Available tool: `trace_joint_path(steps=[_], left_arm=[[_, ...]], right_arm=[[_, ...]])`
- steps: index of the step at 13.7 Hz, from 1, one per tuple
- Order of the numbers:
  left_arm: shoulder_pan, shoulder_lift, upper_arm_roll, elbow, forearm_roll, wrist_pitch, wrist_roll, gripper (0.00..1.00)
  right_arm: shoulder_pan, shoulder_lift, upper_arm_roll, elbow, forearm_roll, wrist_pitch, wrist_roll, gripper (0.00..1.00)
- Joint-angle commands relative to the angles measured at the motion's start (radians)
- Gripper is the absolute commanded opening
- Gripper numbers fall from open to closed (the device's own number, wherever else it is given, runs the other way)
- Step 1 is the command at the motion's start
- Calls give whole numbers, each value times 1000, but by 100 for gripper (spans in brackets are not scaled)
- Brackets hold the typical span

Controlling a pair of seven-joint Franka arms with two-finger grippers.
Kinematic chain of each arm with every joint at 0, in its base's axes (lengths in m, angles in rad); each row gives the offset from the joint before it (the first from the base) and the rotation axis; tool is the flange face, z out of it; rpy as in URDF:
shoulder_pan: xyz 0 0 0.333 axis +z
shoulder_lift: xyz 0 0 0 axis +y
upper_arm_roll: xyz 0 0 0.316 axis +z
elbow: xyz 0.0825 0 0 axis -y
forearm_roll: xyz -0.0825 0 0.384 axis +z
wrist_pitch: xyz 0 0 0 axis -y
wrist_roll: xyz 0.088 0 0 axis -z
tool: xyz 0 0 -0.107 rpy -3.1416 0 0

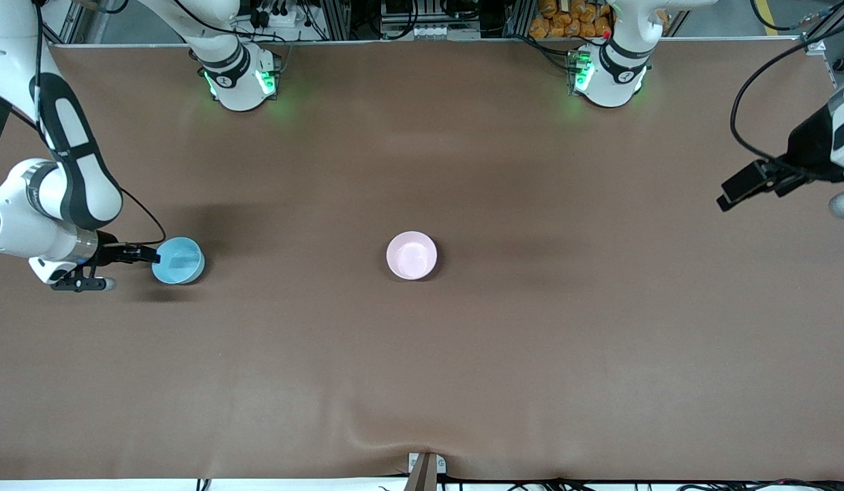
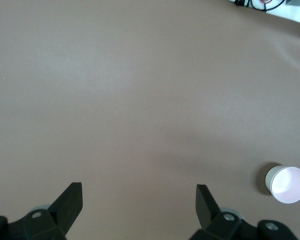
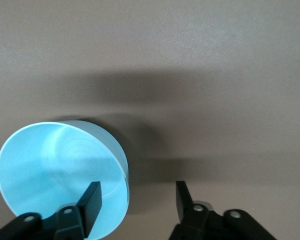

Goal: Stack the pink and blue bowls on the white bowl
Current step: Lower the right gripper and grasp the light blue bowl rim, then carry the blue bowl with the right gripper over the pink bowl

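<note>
The light blue bowl [image 1: 179, 260] stands upright near the right arm's end of the table. My right gripper [image 1: 148, 256] is open and low at its rim. In the right wrist view the blue bowl [image 3: 55, 170] has one finger [image 3: 93, 197] over its inside and the other finger outside the wall, so the gripper [image 3: 137, 196] straddles the rim. A pale pink bowl [image 1: 412, 255] stands at the table's middle. In the left wrist view this bowl [image 2: 287, 183] shows a pink inside and a white outer wall. No separate white bowl is in view. My left gripper [image 2: 139, 196] is open and empty, waiting high at the left arm's end [image 1: 729, 196].
The brown table cover [image 1: 531, 341] has a small ridge at the edge nearest the front camera, by a bracket [image 1: 425, 467]. The arm bases [image 1: 239, 75] stand along the farthest edge.
</note>
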Motion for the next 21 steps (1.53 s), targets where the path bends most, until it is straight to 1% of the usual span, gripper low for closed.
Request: trace_joint_path(steps=[1, 3, 5, 6, 8, 9, 12, 14, 15, 18, 21], left_arm=[[7, -88, -10, -101, 9, 0, 14, 100], [4, -129, -10, -141, 10, -8, 14, 100], [5, -148, -15, -161, 12, -10, 14, 100], [10, -148, -16, -158, 12, -17, 14, 100], [11, -149, -18, -154, 12, -22, 16, 100], [11, -149, -18, -152, 12, -22, 16, 100], [5, -146, -21, -153, 12, -22, 16, 100], [10, -148, -20, -154, 12, -23, 34, 100], [10, -148, -20, -152, 12, -39, 48, 100], [11, -148, -20, -152, 7, -43, 71, 100], [11, -149, -20, -150, 7, -46, 72, 100]], right_arm=[[-13, 4, 18, 5, 52, 0, -27, 58], [-17, 16, 18, 5, 52, 2, -30, 45], [-14, 16, 18, 5, 52, 0, -30, 29], [-17, 22, 18, 5, 52, 2, -32, 27], [-17, 24, 18, 5, 52, 0, -32, 4], [-14, 24, 18, 5, 52, -1, -32, 0], [7, 3, 25, 21, 62, -58, -13, 0], [46, -17, 25, 69, 142, -168, 40, 0], [72, -28, 25, 94, 160, -202, 95, 0], [193, -34, 37, 146, 164, -213, 336, 0], [291, -28, 105, 244, 168, -211, 661, 0]])
